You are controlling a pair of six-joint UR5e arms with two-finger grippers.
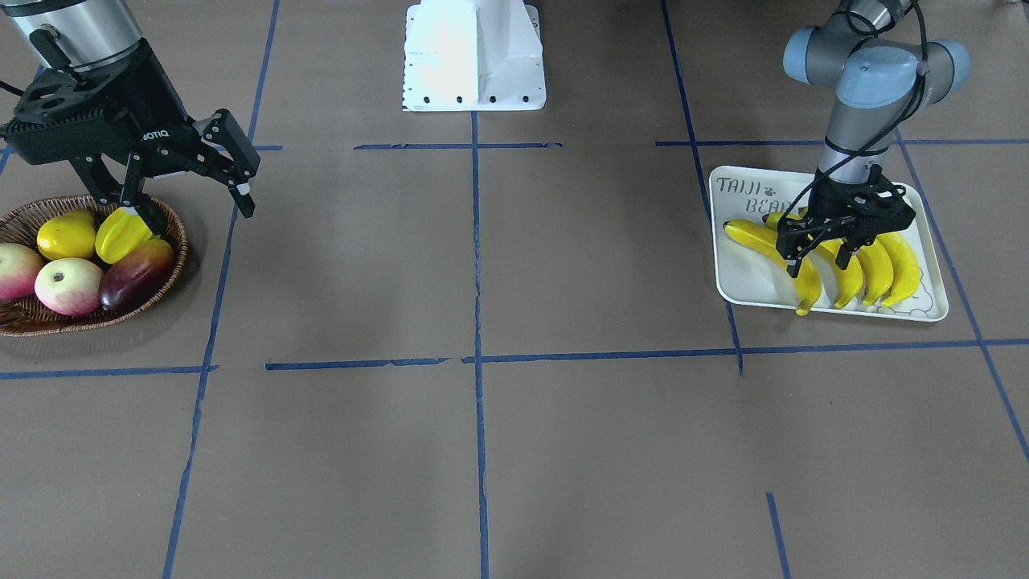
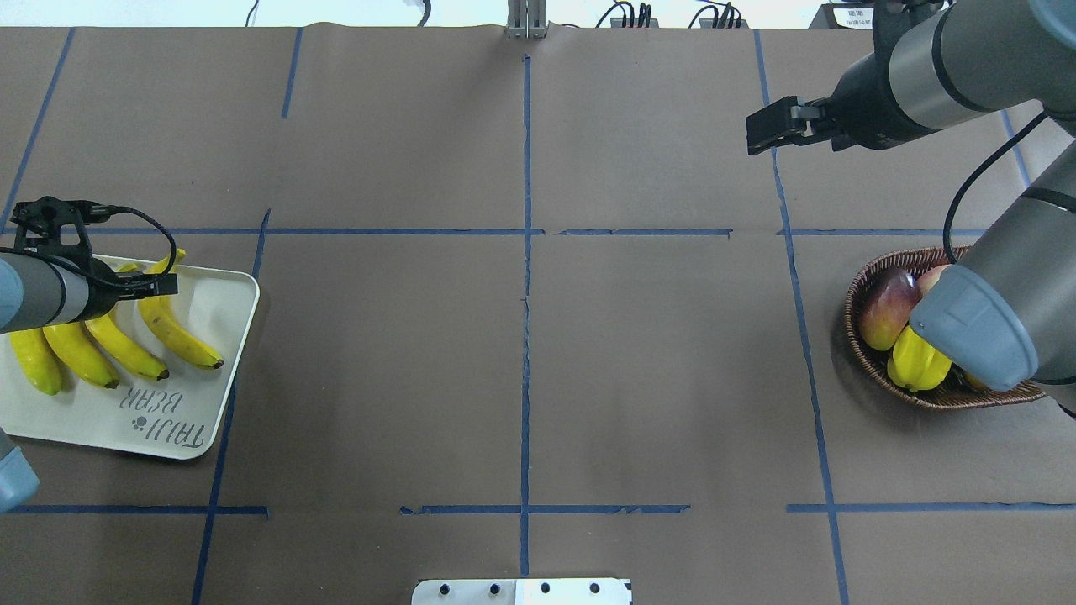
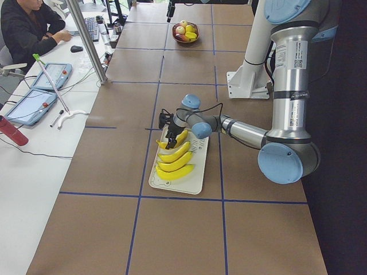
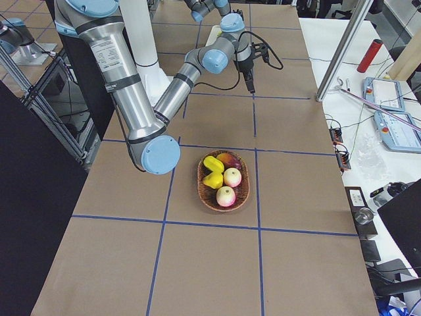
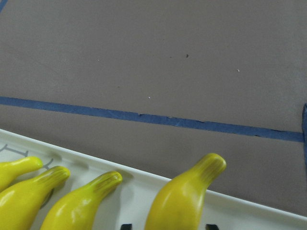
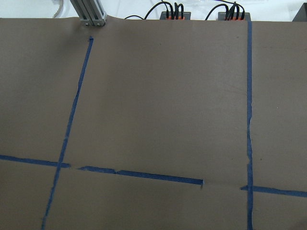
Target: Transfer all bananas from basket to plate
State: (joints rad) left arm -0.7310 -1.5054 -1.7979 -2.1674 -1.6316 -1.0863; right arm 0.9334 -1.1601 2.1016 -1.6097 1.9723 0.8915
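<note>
Front view, left gripper: Fingers are seen spread to either side of the end banana of the row. Nothing is judged to be pinched.
Front view, plate: It lies directly beneath that gripper. All four bananas are laid on it, and the straddled one has its tip right at the rim.
Front view, right gripper: It is spread and empty, raised at the basket. No banana is seen in the basket, only a starfruit, apples and other fruit.
Overhead view, risk: If the left gripper were lifted askew, the banana between its fingers could be snagged and dragged over the plate edge just past the fingertips.
Left side view, risk: The bananas are packed side by side below the gripper, so one knock could be passed along the row.
Right side view, risk: The right gripper is held high and well apart from the basket. If another pick were ordered, the yellow starfruit could be taken for a banana.
Left wrist view, clearance: The banana stem is centred between the fingertips, which barely show at the bottom edge. The gaps look slim, so a twisted retreat could cause contact.
Right wrist view, table: Only bare table is shown. Nothing of the basket can be judged from it.
</note>
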